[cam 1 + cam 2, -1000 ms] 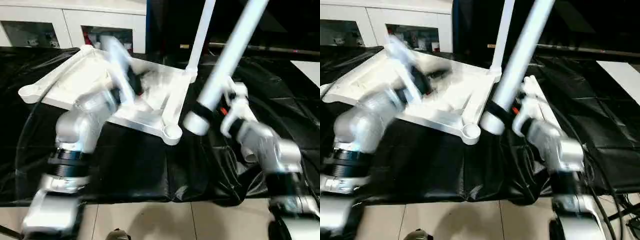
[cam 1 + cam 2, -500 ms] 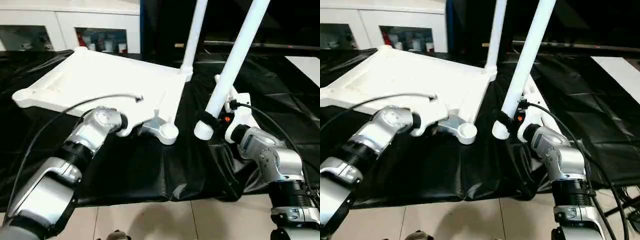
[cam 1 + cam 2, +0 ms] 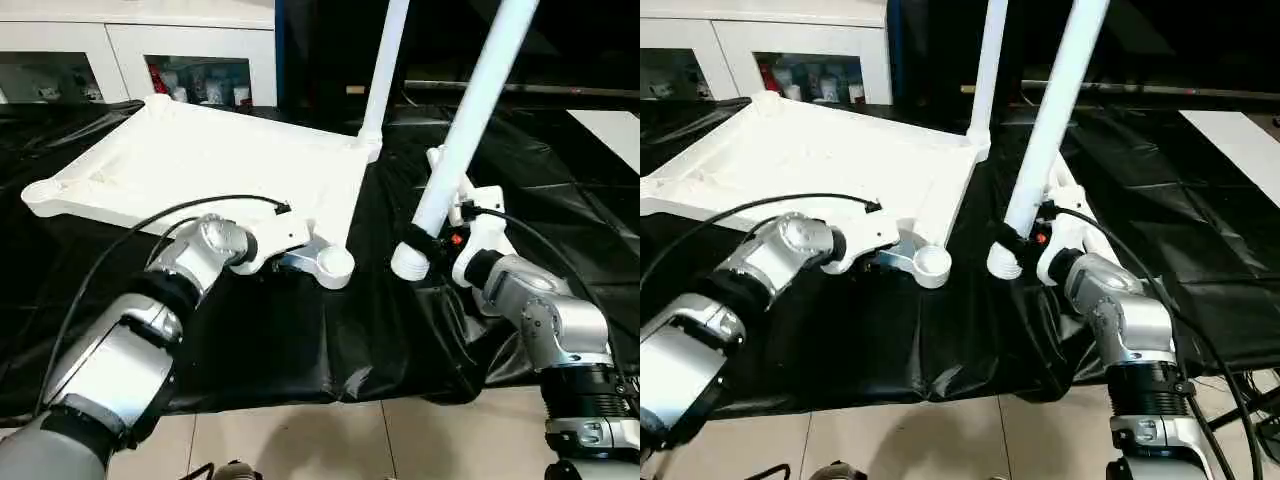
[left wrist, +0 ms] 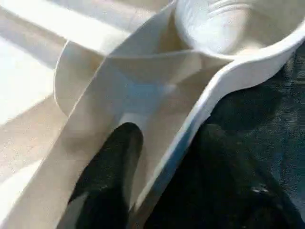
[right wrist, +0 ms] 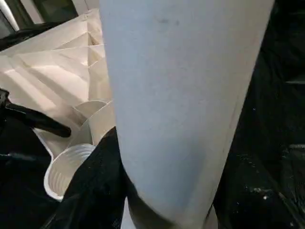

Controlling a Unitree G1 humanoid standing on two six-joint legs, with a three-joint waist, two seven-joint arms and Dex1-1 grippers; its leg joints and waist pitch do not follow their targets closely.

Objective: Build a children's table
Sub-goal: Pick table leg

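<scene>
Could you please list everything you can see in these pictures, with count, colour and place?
Tabletop: one, white, upside down on the work table, near corner socket empty.
Fitted leg: one, white, standing up from the far corner of the tabletop.
Held leg: one, white, tilted, its lower end beside the empty socket.
Work table: one, black cloth cover, under everything.
Cabinets: white, glass-fronted, behind the table on the left.
Floor: pale tiles, in front.
Left gripper: black fingers astride the tabletop's edge by the socket.
Right gripper: black fingers shut on the held leg.
</scene>
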